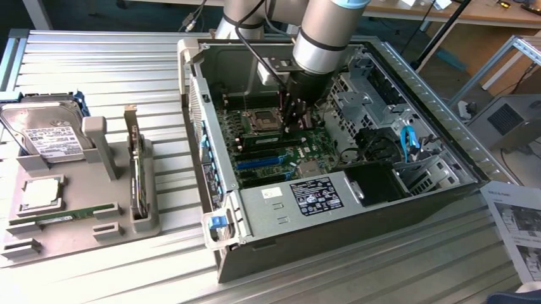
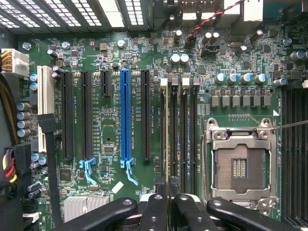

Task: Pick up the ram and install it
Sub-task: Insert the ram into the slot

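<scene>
Wrist view looks straight down the pincer point(image 2: 167, 199), whose two black fingers point(image 2: 154, 207) are closed on the ram point(image 2: 167, 139). The ram shows edge-on as a thin yellow-green line reaching away from the fingertips. Its long axis runs parallel to the bank of four black memory slots point(image 2: 185, 134) beside the processor socket point(image 2: 239, 168), and it lies over the slot farthest from that socket. Whether its lower edge is already seated there I cannot tell.

The ram looks like a thin, rigid board. The slots are narrow black plastic with white latches at one end. The socket is a bright metal frame around a dull pin field. Around it the green motherboard point(image 2: 110, 125) is matte and crowded with small silver capacitors.

Exterior view shows the arm reaching down into the open steel case point(image 1: 279, 221) on the ribbed metal table point(image 1: 101, 69). The pincer point(image 1: 296, 117) hangs just beside the socket point(image 1: 262, 119), toward the exterior view's right. Well apart from the socket, outside the case, a grey tray point(image 1: 118, 235) holds another green stick point(image 1: 72, 215).
</scene>
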